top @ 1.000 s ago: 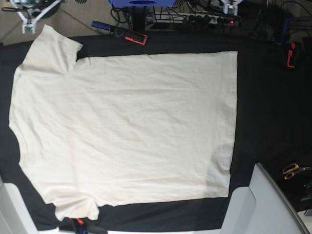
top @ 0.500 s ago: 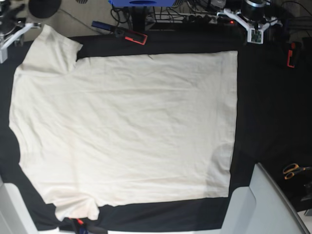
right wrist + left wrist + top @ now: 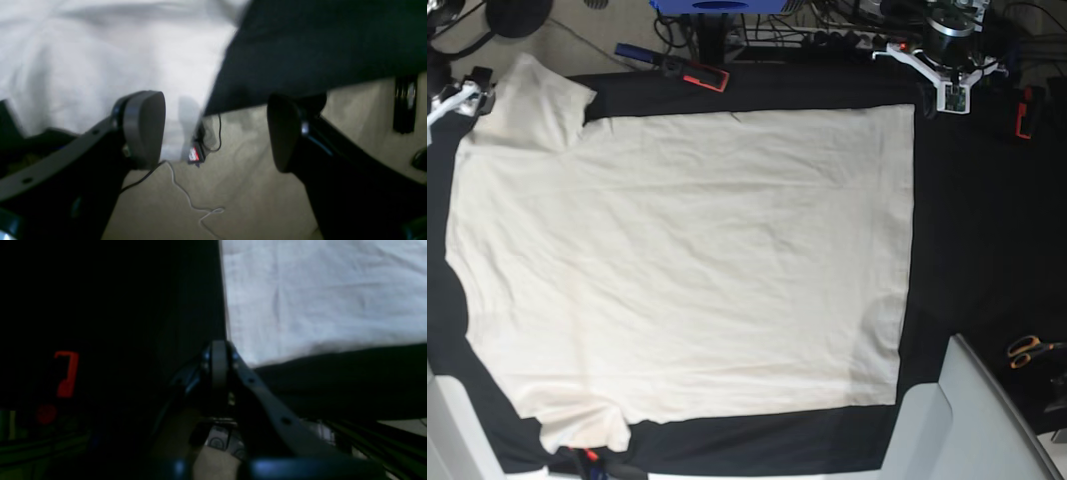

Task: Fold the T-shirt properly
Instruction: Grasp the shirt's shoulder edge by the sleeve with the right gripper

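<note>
The cream T-shirt (image 3: pixel 687 260) lies spread flat on the black table cover (image 3: pixel 987 230), hem to the right and sleeves to the left. My left gripper (image 3: pixel 951 97) hovers just beyond the hem's far corner. In the left wrist view the left gripper (image 3: pixel 218 351) is shut on nothing, with the T-shirt (image 3: pixel 317 296) corner just ahead of it. My right gripper (image 3: pixel 472 95) is at the far sleeve. In the right wrist view the right gripper (image 3: pixel 213 131) is open, its left finger (image 3: pixel 143 130) over the sleeve of the T-shirt (image 3: pixel 100 60) and its right finger (image 3: pixel 283 133) over the floor.
A red and black tool (image 3: pixel 697 72) lies at the table's far edge and a red clamp (image 3: pixel 1024 112) at the far right. Orange-handled scissors (image 3: pixel 1027 350) lie at the right edge. A grey-white panel (image 3: pixel 972 420) rises at the front right. Cables cross the floor (image 3: pixel 233 186).
The left arm has come into view and moved down to the hem's far corner. The right arm has shifted left and down to the far sleeve, and its jaws have opened.
</note>
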